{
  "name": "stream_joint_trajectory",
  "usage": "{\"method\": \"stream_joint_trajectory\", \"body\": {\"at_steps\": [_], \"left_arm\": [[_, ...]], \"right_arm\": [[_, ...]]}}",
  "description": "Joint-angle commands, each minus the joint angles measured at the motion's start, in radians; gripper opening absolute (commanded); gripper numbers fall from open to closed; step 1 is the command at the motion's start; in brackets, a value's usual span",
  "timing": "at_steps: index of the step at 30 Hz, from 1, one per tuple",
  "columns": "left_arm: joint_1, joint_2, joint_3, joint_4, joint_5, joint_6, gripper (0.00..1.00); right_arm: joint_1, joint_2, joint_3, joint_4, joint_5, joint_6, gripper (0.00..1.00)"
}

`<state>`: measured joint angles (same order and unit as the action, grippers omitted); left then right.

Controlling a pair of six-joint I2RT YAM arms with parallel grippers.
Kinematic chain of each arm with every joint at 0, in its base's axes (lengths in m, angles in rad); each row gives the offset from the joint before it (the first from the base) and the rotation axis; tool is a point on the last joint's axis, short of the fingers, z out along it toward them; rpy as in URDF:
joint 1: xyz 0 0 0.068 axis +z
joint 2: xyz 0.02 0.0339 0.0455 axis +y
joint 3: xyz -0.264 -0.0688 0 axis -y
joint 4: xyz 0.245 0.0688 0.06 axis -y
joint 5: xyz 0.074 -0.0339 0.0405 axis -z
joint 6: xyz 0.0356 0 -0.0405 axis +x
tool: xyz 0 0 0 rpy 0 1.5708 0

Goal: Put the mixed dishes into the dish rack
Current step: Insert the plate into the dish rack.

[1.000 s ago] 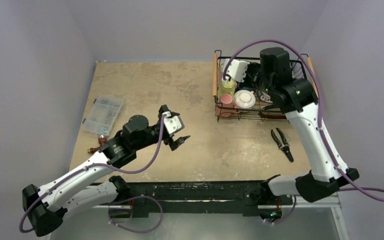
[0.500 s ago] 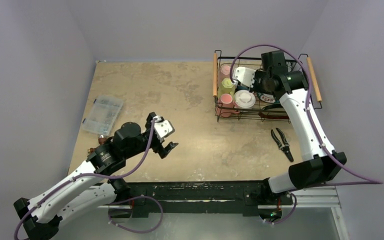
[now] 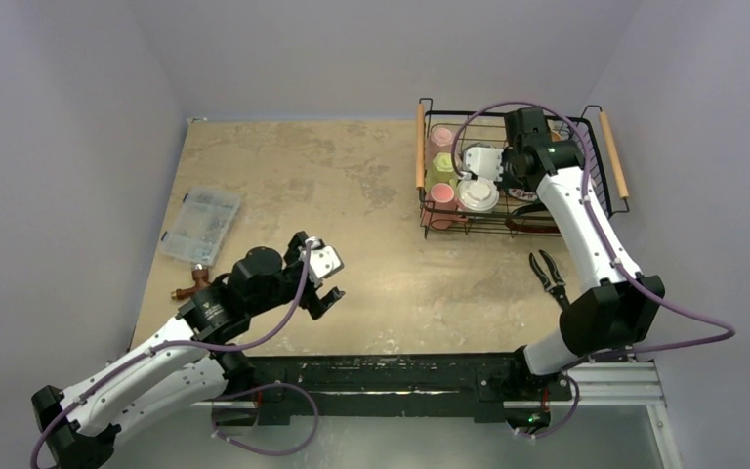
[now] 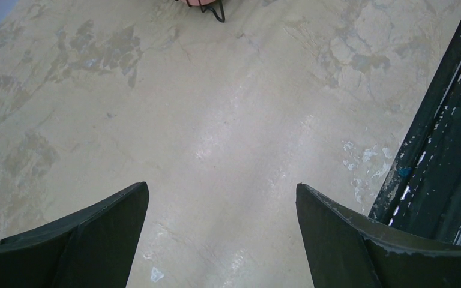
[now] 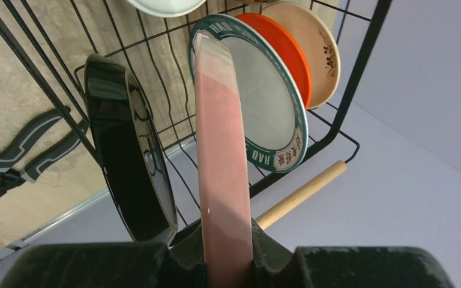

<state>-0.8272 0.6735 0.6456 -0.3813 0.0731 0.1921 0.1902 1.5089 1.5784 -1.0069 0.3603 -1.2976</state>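
The dish rack (image 3: 586, 200) stands at the far right of the table. In its left part stand a pale pink mug (image 3: 441, 136), a yellow-green mug (image 3: 438, 169), a salmon mug (image 3: 438, 194) and a white mug (image 3: 477, 193). My right gripper (image 3: 514, 174) is down inside the rack. In the right wrist view it (image 5: 228, 255) is shut on a pinkish plate (image 5: 219, 138) held edge-on between a glossy dark dish (image 5: 129, 162) and a blue-green-rimmed white plate (image 5: 258, 102). Behind that stand a red-orange plate (image 5: 288, 54) and a cream plate (image 5: 315, 48). My left gripper (image 3: 324, 283) hangs open and empty over bare table (image 4: 222, 186).
Black pliers (image 3: 552, 278) lie on the table just in front of the rack and also show in the right wrist view (image 5: 18, 162). A clear compartment box (image 3: 200, 225) sits at the left, a small copper-coloured item (image 3: 187, 285) near it. The black front rail (image 4: 444, 150) is by my left gripper.
My right gripper has swung down into the rack with the plate. My left arm has drawn back toward the near left, still open.
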Motion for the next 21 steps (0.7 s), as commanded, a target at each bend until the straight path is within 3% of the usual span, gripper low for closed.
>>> {"method": "stream_joint_trajectory", "body": {"at_steps": [1,8,12,21], "left_arm": [[-0.003,0.017,-0.035,0.093,-0.007,-0.007,0.92],[-0.003,0.027,-0.081,0.182,0.008,-0.012,0.93],[-0.003,0.02,-0.099,0.181,0.002,-0.014,0.94],[-0.004,0.006,-0.116,0.179,-0.02,-0.012,0.94]], "right_arm": [[-0.028,-0.004,0.01,0.059,0.064,-0.121,0.0],[-0.032,0.033,-0.034,0.06,0.09,-0.146,0.0],[-0.048,0.057,0.002,0.036,0.039,-0.188,0.0],[-0.055,0.12,-0.009,0.078,0.076,-0.206,0.0]]}}
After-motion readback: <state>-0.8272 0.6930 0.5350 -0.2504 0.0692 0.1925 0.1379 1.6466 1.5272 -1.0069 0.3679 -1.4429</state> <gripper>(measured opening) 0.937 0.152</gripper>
